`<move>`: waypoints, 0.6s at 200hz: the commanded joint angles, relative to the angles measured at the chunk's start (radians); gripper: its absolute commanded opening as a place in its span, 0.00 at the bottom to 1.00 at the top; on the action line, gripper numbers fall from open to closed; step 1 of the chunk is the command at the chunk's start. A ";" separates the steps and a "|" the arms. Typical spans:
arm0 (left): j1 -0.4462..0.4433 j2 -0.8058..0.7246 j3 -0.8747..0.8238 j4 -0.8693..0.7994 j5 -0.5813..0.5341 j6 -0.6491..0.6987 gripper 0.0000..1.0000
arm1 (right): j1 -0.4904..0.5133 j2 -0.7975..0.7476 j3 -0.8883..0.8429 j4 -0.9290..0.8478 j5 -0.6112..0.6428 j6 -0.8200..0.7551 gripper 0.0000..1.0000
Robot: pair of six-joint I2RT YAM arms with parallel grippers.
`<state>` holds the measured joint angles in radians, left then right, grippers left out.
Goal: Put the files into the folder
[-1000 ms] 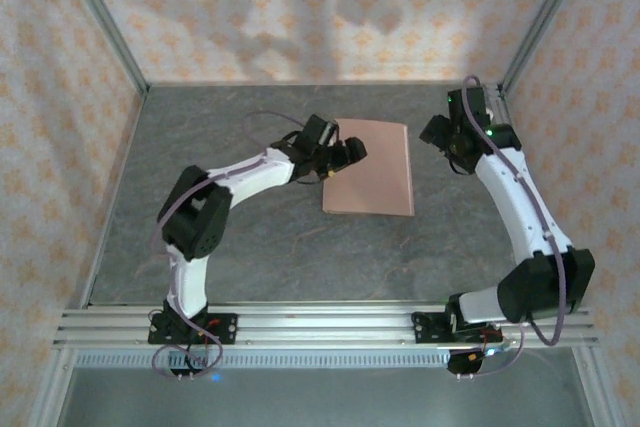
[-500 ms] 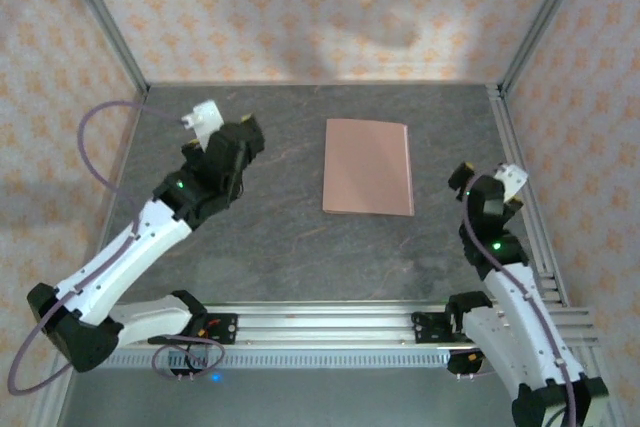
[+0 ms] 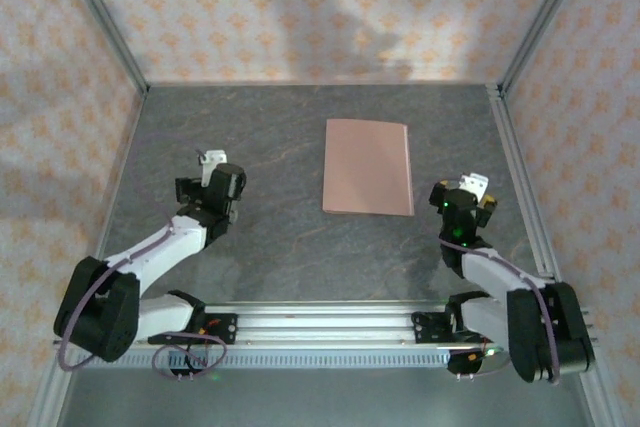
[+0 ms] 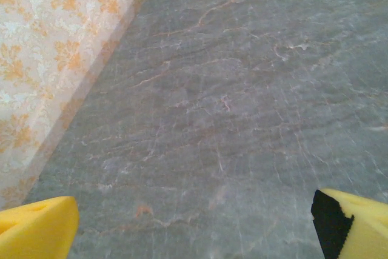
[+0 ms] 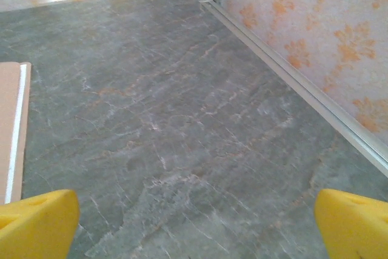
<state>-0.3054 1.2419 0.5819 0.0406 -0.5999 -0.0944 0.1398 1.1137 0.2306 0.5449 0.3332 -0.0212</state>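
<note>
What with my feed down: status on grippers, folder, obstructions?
Left gripper open, empty. Right gripper open, empty, right of folder. Folder closed, flat on table, white sheet edge showing inside. Nothing in the way.

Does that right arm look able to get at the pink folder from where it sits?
Probably yes. The right gripper stands open beside the right edge of the folder, and only grey table lies between them, so the way looks free.

A: Any writing legible on the folder?
B: None. Its cover is plain pinkish-brown.
A: The walls, or the tabletop?
B: Just an orange flower pattern and grey marbling. No letters, numbers or labels.
</note>
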 commanded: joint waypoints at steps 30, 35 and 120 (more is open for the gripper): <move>0.119 0.093 -0.071 0.309 0.175 0.070 1.00 | -0.053 0.164 0.034 0.297 -0.124 -0.012 0.99; 0.130 0.105 -0.063 0.312 0.190 0.074 1.00 | -0.052 0.183 0.043 0.301 -0.123 -0.014 1.00; 0.243 0.244 -0.244 0.858 0.337 0.061 1.00 | -0.060 0.405 0.101 0.404 -0.168 -0.039 1.00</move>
<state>-0.0643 1.4796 0.3939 0.6735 -0.2951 -0.0330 0.0879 1.5192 0.2909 0.9176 0.2035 -0.0444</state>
